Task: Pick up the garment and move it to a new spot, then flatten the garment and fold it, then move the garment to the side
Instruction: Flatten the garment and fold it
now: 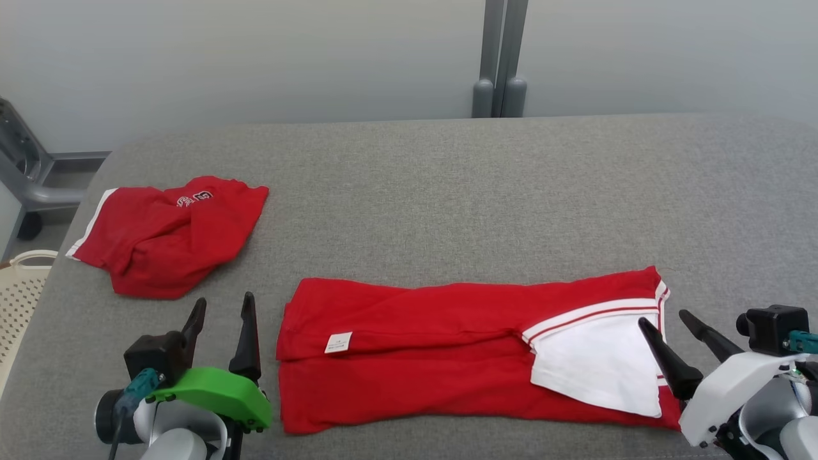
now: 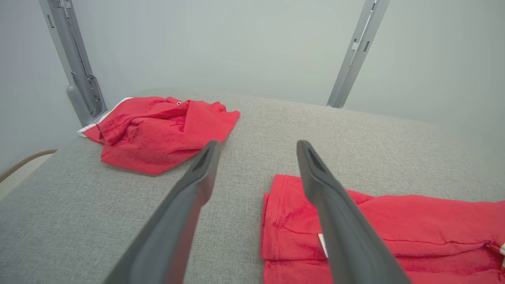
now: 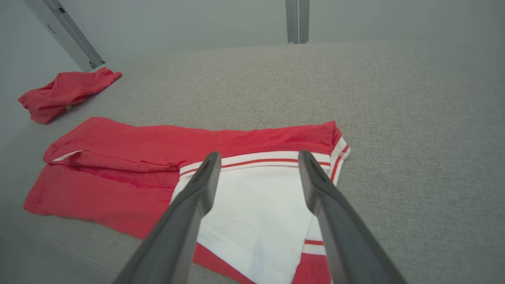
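The garment [image 1: 447,358] lies near the front of the bench [image 1: 447,179], folded lengthwise into a long red band with a white panel [image 1: 594,367] at its right end. The left gripper [image 1: 223,299] sits just beside its left end and the right gripper [image 1: 662,317] over the white end. Both sets of jaws are spread, grasping nothing. A crosswise fold looks next: pinch all layers at one end's corners, lift low, and lay that end squarely on the other, clear of the crumpled red heap [image 1: 166,236] far left.
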Robot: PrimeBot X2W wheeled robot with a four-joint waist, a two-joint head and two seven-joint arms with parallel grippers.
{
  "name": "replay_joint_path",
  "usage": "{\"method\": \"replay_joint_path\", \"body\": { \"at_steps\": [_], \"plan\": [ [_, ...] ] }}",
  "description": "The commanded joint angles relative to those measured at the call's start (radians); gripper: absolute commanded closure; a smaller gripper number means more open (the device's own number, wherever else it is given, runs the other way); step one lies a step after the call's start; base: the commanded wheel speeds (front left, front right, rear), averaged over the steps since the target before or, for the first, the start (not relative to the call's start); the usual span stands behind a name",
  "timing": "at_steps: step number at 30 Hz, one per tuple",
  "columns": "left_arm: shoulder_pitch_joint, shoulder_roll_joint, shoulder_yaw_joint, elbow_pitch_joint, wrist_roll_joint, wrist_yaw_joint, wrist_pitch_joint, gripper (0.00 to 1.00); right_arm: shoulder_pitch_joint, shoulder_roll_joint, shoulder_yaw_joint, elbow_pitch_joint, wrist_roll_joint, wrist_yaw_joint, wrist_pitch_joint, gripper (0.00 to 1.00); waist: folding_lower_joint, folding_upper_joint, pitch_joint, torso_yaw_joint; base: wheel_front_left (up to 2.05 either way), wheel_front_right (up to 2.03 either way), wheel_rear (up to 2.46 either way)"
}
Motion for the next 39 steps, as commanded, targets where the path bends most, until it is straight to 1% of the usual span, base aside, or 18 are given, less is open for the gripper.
{"method": "replay_joint_path", "body": {
  "at_steps": [1, 5, 8, 11, 14, 19, 24, 27, 28, 31, 34, 39],
  "plan": [
    [0.023, -0.003, 0.017, -0.014, 0.008, 0.003, -0.009, 0.0, 0.009, 0.03, -0.027, 0.01, -0.027, 0.0, -0.03, 0.0, 0.0, 0.0, -0.01, 0.007, 0.0, 0.0, 0.0],
    [0.061, -0.028, 0.102, -0.092, 0.061, -0.005, -0.006, 0.0, 0.007, 0.152, -0.089, 0.047, -0.092, 0.0, -0.106, 0.0, 0.0, 0.0, -0.021, 0.009, 0.0, 0.0, 0.0],
    [0.098, -0.056, 0.173, -0.147, 0.107, -0.023, -0.007, 0.0, -0.01, 0.241, -0.153, 0.076, -0.149, 0.0, -0.176, 0.0, 0.0, 0.0, -0.028, 0.008, 0.0, 0.0, 0.0],
    [0.136, -0.084, 0.235, -0.177, 0.131, -0.054, -0.007, 0.0, -0.027, 0.32, -0.215, 0.105, -0.191, 0.0, -0.235, 0.0, 0.0, 0.0, -0.035, 0.008, 0.0, 0.0, 0.0],
    [0.17, -0.107, 0.278, -0.174, 0.151, -0.094, -0.007, 0.0, -0.038, 0.365, -0.248, 0.136, -0.215, 0.0, -0.279, 0.0, 0.0, 0.0, -0.042, 0.01, 0.0, 0.0, 0.0],
    [0.21, -0.126, 0.326, -0.14, 0.18, -0.15, -0.007, 0.0, -0.051, 0.39, -0.251, 0.192, -0.228, 0.0, -0.32, 0.0, 0.0, 0.0, -0.05, 0.017, 0.0, 0.0, 0.0],
    [0.233, -0.139, 0.362, -0.1, 0.219, -0.178, -0.007, 0.0, -0.058, 0.395, -0.227, 0.247, -0.249, 0.0, -0.343, 0.0, 0.0, 0.0, -0.053, 0.027, 0.0, 0.0, 0.0],
    [0.244, -0.137, 0.361, -0.073, 0.252, -0.197, -0.007, 0.0, -0.05, 0.397, -0.234, 0.275, -0.273, 0.0, -0.358, 0.0, 0.0, 0.0, -0.054, 0.033, 0.0, 0.0, 0.0],
    [0.244, -0.137, 0.361, -0.073, 0.252, -0.197, -0.007, 0.0, -0.05, 0.397, -0.234, 0.275, -0.273, 0.0, -0.358, 0.0, 0.0, 0.0, -0.054, 0.033, 0.0, 0.0, 0.0],
    [0.25, -0.13, 0.358, -0.052, 0.281, -0.229, -0.007, 0.0, -0.036, 0.397, -0.234, 0.306, -0.257, 0.0, -0.379, 0.0, 0.0, 0.0, -0.056, 0.039, 0.0, 0.0, 0.0],
    [0.256, -0.137, 0.368, -0.046, 0.286, -0.242, -0.007, 0.0, -0.032, 0.397, -0.225, 0.324, -0.247, 0.0, -0.387, 0.0, 0.0, 0.0, -0.058, 0.041, 0.0, 0.0, 0.0],
    [0.264, -0.151, 0.381, -0.045, 0.298, -0.248, -0.007, 0.0, -0.04, 0.397, -0.217, 0.336, -0.25, 0.0, -0.395, 0.0, 0.0, 0.0, -0.058, 0.041, 0.0, 0.0, 0.0]
  ]
}}
